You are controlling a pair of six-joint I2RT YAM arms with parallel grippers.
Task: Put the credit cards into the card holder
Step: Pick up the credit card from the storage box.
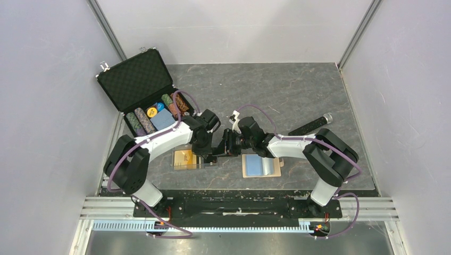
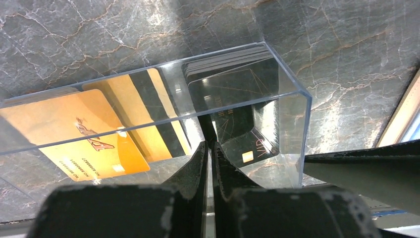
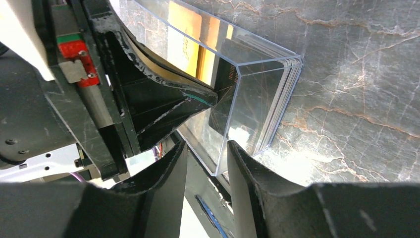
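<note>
A clear plastic box lies on the table and holds orange-gold credit cards and a stack of black credit cards. My left gripper reaches into the box at the black stack. Its jaws are pressed shut on a thin black card seen edge-on. My right gripper is open, and the box's near corner lies between its fingers. In the top view the two grippers, left and right, meet at the box's right end. The tan card holder lies open to the right, blue pockets up.
An open black poker-chip case with chips and a blue deck stands at the back left. A black cylindrical object lies behind my right arm. The card holder's tan edge shows at the right of the left wrist view.
</note>
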